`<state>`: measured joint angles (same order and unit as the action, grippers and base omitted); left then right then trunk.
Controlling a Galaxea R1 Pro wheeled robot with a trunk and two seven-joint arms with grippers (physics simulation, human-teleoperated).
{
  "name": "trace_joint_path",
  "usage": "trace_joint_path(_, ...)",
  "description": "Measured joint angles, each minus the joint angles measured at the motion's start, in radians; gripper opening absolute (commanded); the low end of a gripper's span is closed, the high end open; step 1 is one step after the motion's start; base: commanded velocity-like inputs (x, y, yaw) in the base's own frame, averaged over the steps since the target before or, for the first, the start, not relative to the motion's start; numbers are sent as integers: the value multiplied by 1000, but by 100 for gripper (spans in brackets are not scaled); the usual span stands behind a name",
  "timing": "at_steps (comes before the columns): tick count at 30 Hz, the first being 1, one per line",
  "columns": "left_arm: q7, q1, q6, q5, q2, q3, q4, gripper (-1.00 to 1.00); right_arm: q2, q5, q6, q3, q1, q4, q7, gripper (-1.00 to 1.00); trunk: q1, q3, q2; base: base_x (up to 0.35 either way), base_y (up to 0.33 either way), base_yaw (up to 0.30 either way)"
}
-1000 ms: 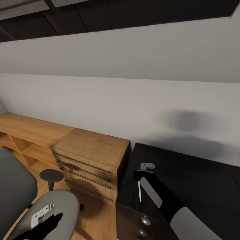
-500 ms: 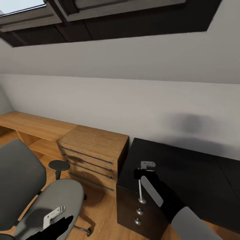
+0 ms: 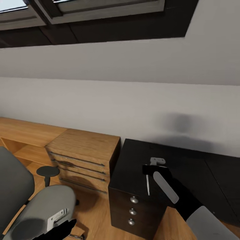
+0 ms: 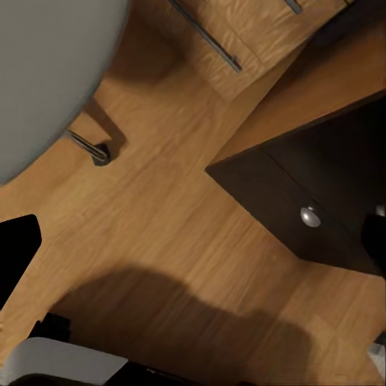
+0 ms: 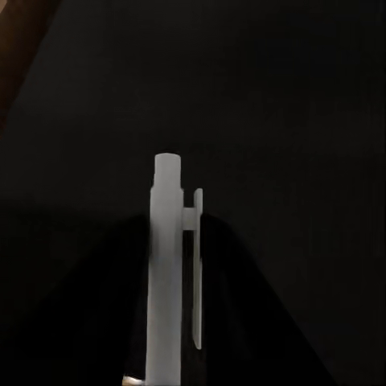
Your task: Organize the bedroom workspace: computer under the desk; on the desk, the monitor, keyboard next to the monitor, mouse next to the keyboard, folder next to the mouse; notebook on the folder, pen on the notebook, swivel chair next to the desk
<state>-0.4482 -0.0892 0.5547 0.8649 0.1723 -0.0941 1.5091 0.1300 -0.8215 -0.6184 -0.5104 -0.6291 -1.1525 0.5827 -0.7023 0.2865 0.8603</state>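
Left gripper: hangs low at the near edge of the head view, over the chair seat. Its fingers are dark against the arm; whether they are parted or closed cannot be told. Nothing is seen in it.
Chair: grey seat and back close at the robot's left, one black armrest pad beyond the seat, standing on the wood floor near the dresser and the desk's drawer end.
Right gripper: clenched on the pen, holding it by its upper part above the desk.
Pen: hangs roughly upright from the fingers, tip pointing down at the black top near the drawer-unit corner. In the right wrist view the white barrel and clip stand against the dark surface; contact with the top cannot be told.
Desk: black top, three silver knobs on the front of the drawer unit. The stretch in view is bare; folder and notebook are not on it.
Dresser: wooden, bar handles, just beside the desk's end, against the wall.
Risk 1: letting go here would likely drop the pen on bare desk, where it may roll toward the near edge and fall.
Risk 2: the pen belongs on the notebook; releasing before that stack exists would leave the step undone.
Risk 3: the left arm sits close to the seat; a base turn could nudge the chair.
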Motion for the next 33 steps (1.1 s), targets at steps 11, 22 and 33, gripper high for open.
trace_joint_path(11, -2, 0, -23, -1, -1, -58, -71, 100, 33, -43, 2, 21, 0, -15, 80, -100, 0, -3, 0, 0, 0, -102)
trace_joint_path(22, -1, 0, -82, -17, 0, -105, -125, 100, 46, -45, 2, 23, 0, -15, 80, -100, 0, -11, 0, 0, 0, -194)
trace_joint_path(33, 2, 0, -343, -203, 1, -188, -293, 100, 43, -58, -4, 39, 0, -15, 81, -100, 0, -22, 0, 0, 0, -248)
